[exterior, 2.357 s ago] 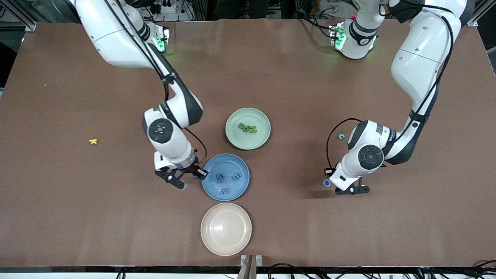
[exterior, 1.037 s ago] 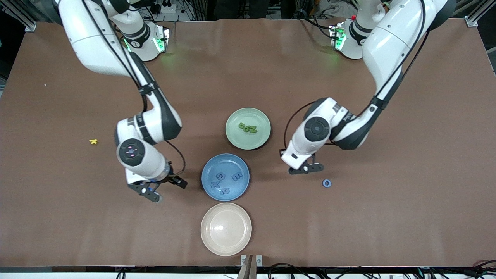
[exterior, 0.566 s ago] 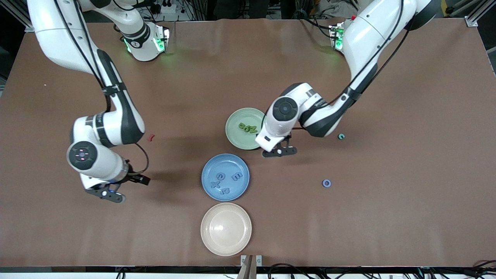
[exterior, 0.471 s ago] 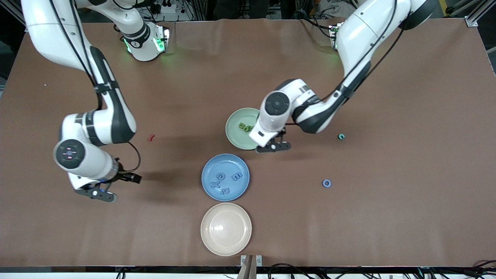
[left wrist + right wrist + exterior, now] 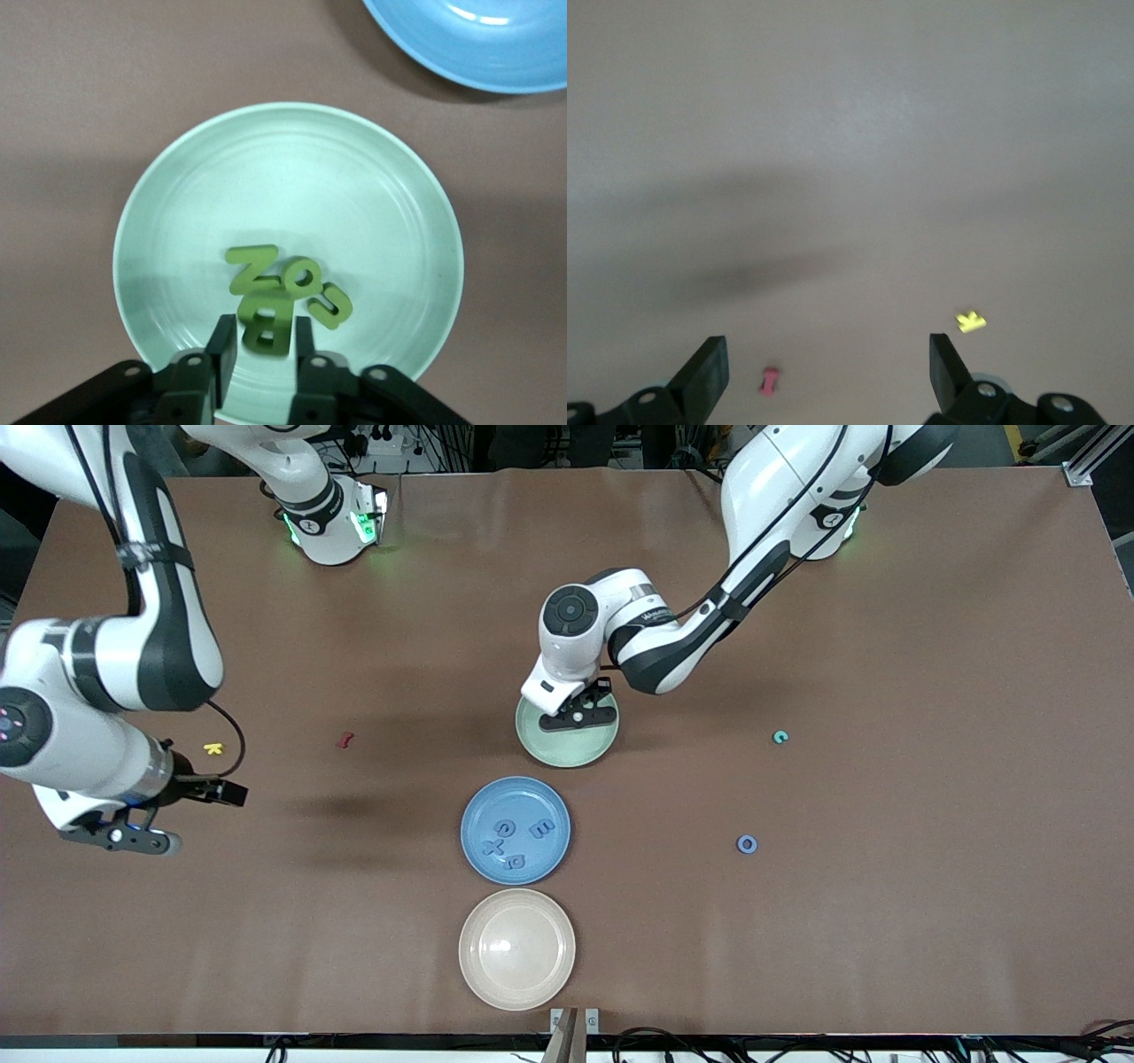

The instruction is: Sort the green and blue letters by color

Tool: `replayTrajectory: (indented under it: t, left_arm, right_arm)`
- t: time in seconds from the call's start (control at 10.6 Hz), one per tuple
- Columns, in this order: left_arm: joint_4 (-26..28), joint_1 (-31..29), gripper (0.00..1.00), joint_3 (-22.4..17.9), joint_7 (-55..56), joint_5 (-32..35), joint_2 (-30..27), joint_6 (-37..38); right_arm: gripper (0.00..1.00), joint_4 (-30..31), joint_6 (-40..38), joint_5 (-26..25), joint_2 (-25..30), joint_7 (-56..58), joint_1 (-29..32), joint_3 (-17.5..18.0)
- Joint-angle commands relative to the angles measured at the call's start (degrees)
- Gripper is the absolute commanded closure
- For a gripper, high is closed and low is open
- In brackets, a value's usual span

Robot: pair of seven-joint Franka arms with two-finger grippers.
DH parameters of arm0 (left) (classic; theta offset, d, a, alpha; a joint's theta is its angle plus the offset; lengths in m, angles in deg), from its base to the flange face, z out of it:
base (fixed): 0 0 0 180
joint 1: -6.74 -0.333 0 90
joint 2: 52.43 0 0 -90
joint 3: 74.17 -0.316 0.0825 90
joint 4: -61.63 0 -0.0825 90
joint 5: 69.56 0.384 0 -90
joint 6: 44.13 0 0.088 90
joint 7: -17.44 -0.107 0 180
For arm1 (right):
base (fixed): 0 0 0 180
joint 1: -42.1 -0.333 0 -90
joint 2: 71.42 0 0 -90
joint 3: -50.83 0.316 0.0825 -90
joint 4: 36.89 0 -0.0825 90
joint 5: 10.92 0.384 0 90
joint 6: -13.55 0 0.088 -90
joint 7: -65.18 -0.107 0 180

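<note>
Olive-green letters (image 5: 283,297) on a pale green plate (image 5: 177,221); periwinkle letters (image 5: 514,841) on a blue plate (image 5: 474,815).

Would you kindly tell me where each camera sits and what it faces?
Front view: high across the table, facing both arms, left claw over the green plate.
Left wrist view: looks down past its claw, releasing a green B, onto the green plate; shared with front.
Right wrist view: open claw over the table, yellow letter.
</note>
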Motion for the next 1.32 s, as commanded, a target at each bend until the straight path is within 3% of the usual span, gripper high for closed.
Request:
replayTrajectory:
  t: [0.0,0.19,0.38,0.57,0.75,1.04,1.23]
  left_arm:
    - [-2.23,0.05,0.0,-0.47,1.6,1.73,-0.2,0.02]
    - [-5.65,-1.26,0.0,-0.47,1.16,3.65,-1.86,0.11]
    - [-6.99,-5.56,0.0,-0.47,-2.33,4.89,-6.16,0.28]
    - [-6.9,-10.39,0.0,-0.38,-12.6,4.63,-9.59,0.37]
    - [-6.99,-14.79,0.0,0.14,-14.4,3.4,-12.23,0.72]
    - [-6.81,-19.97,0.0,0.15,-22.88,1.92,-17.24,6.25]
    - [-6.81,-23.41,0.0,-0.38,-32.02,-2.9,-19.61,7.66]
  right_arm:
    - [0.0,2.3,-8.23,0.42,8.12,1.41,1.05,0.56]
    - [0.0,1.94,-12.82,0.51,12.6,1.59,1.49,-0.05]
    - [0.0,0.2,-15.1,5.93,16.48,1.85,2.27,-2.94]
    - [0.0,-4.54,-20.63,6.66,17.37,2.55,4.9,-3.14]
    - [0.0,-6.05,-23.02,6.58,19.12,3.35,5.53,-3.48]
    - [0.0,-6.94,-23.64,6.66,20.97,3.17,5.18,-3.49]
    - [0.0,-7.02,-23.73,6.58,21.06,2.91,4.83,-3.4]
